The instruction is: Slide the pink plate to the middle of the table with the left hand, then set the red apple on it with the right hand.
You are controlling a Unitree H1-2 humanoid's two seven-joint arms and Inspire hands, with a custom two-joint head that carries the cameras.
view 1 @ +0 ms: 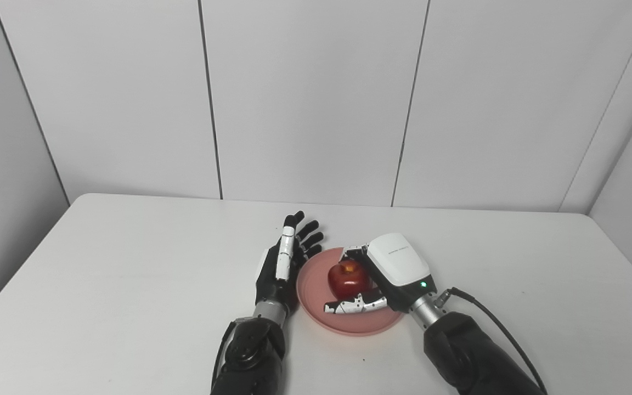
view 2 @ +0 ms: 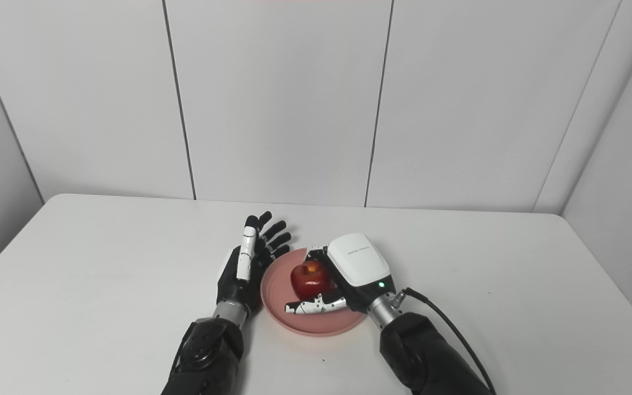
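The pink plate [view 1: 313,288] lies on the white table [view 1: 129,285], near its middle and toward the front. The red apple [view 1: 347,278] sits upright over the plate's centre, apparently resting on it. My right hand [view 1: 387,274] wraps the apple from the right, with the fingers curled behind it and the thumb [view 1: 355,305] lying under its front. My left hand [view 1: 280,266] stands on edge just left of the plate rim. Its fingers are straight and spread, pointing away from me, and it holds nothing. Whether it touches the rim is unclear.
Bare white tabletop stretches wide to the left and right of both arms. Grey wall panels [view 1: 316,109] close off the table's far edge. A black cable [view 1: 491,318] trails from my right wrist.
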